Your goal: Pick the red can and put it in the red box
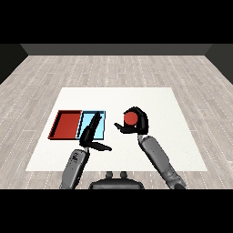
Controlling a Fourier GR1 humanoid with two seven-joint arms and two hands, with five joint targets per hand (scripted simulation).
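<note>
1. Left hand [92, 134]: near edge of the table [182, 113], fingers straight, reaching over the light blue tray [101, 114], holding nothing.
2. Right hand [136, 122]: curled round the red can [130, 119], apparently lifted, right of both trays.
3. Red tray [66, 124]: far left, touching the blue tray's side, nothing in it.
4. Risk: the can must cross the blue tray and the left hand to reach red; it could clip that hand or land in blue.
5. No readable labels or writing.
</note>
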